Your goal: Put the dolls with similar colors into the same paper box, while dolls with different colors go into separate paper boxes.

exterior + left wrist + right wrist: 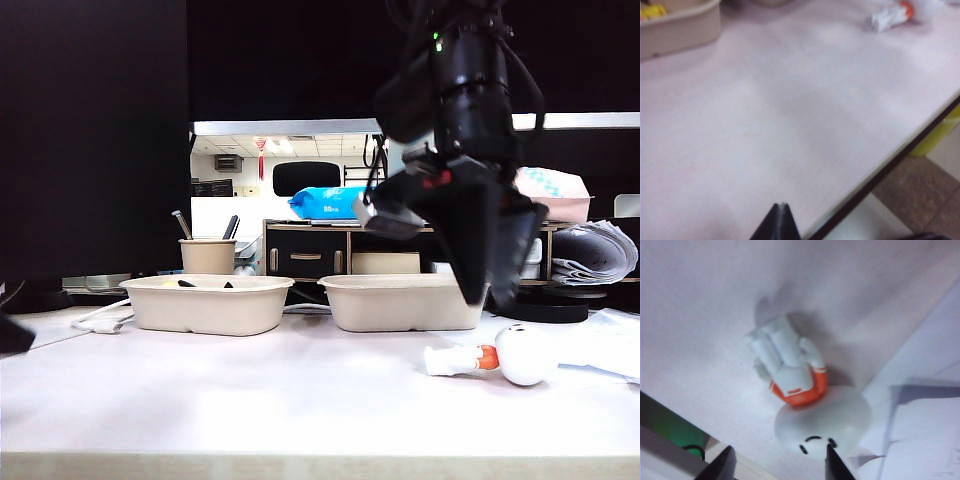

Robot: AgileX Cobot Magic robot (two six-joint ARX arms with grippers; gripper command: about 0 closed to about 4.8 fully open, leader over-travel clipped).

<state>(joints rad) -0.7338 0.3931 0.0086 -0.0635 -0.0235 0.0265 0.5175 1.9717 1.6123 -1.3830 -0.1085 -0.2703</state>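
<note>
The white round-headed figure point(510, 356) lies on its side on the bench point(250, 400), in front of the right paper box point(400, 301) and nearer the bench's front edge. Its long axis runs along that edge: head away from the box's middle, toward loose papers point(610, 345), legs toward the open bare surface in front of the left paper box point(208, 303). The right end effector point(779, 462) hangs above the figure's head, fingers parted at a middling width, holding nothing. The left end effector point(777, 222) sits over the bench's front edge, well clear of the figure; its tips appear pressed together.
</note>
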